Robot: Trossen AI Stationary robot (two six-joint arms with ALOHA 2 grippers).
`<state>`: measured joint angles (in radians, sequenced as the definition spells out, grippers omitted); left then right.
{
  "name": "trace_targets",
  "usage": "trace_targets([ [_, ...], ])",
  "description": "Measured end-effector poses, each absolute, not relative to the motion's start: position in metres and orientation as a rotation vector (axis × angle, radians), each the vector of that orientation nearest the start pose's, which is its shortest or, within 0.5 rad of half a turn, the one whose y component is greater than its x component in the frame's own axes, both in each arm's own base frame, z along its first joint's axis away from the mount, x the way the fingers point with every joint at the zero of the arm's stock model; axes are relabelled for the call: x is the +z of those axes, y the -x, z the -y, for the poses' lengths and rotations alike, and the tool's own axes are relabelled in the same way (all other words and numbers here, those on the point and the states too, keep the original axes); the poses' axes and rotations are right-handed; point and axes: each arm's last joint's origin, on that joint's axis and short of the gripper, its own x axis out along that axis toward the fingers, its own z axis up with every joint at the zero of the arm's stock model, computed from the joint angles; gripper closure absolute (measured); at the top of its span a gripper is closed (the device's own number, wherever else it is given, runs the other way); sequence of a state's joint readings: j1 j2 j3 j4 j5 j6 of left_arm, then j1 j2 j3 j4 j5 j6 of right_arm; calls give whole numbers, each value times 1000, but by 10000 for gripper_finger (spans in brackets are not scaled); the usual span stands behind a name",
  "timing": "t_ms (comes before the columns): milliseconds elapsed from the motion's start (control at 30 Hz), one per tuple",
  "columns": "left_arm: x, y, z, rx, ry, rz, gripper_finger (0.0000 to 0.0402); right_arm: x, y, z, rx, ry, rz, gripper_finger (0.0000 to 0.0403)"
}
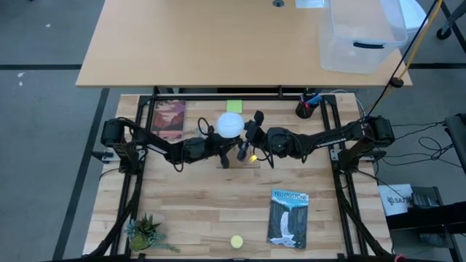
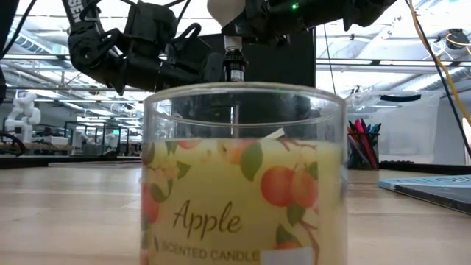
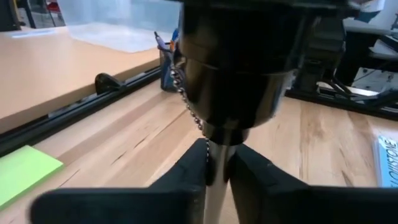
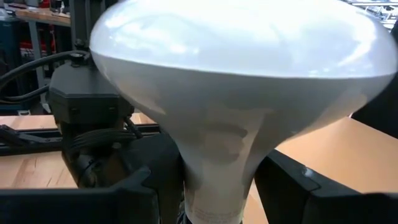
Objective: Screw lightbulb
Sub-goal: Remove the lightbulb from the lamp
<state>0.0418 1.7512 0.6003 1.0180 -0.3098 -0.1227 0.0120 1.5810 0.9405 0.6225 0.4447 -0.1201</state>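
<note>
Above the middle of the wooden table [image 1: 204,211], lightbulb [image 1: 231,124] held aloft, white dome up, between two dark arms meeting near the centre. Seen from the right wrist, right gripper [image 4: 211,186] clamped on the bulb's tapered neck just under the flare of the dome, one finger [image 4: 112,199] on each side, neck filling the gap between them. Seen from the left wrist, left gripper [image 3: 217,171] pinched on a slim pale metal stem below a dark socket [image 3: 239,68], fingertips [image 3: 193,168] pressed to either side of it, a bead chain [image 3: 186,102] hanging beside the socket. In the level view, bulb [image 2: 224,11] at the very top edge, its screw base pointing down into the black socket [image 2: 234,66], directly over it; whether threads are engaged not discernible. Close to the low camera, a glass jar candle [image 2: 243,177] labelled Apple, filling much of that picture. Elsewhere on the table: a green sticky note [image 1: 234,106], two books [image 1: 288,218], a potted plant [image 1: 144,233], a pen cup [image 1: 306,109].
</note>
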Motion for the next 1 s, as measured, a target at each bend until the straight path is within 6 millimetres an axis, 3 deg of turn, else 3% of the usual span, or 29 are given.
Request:
trace_targets([
  [67,151,-316,-22,351,92,-113,365,268,-349,9,-432,117,-42,238],
  [600,148,-317,-24,163,40,-173,365,267,-349,5,-338,143,-63,238],
  [1000,147,-317,-22,130,46,-185,365,270,-346,4,-315,133,-59,238],
])
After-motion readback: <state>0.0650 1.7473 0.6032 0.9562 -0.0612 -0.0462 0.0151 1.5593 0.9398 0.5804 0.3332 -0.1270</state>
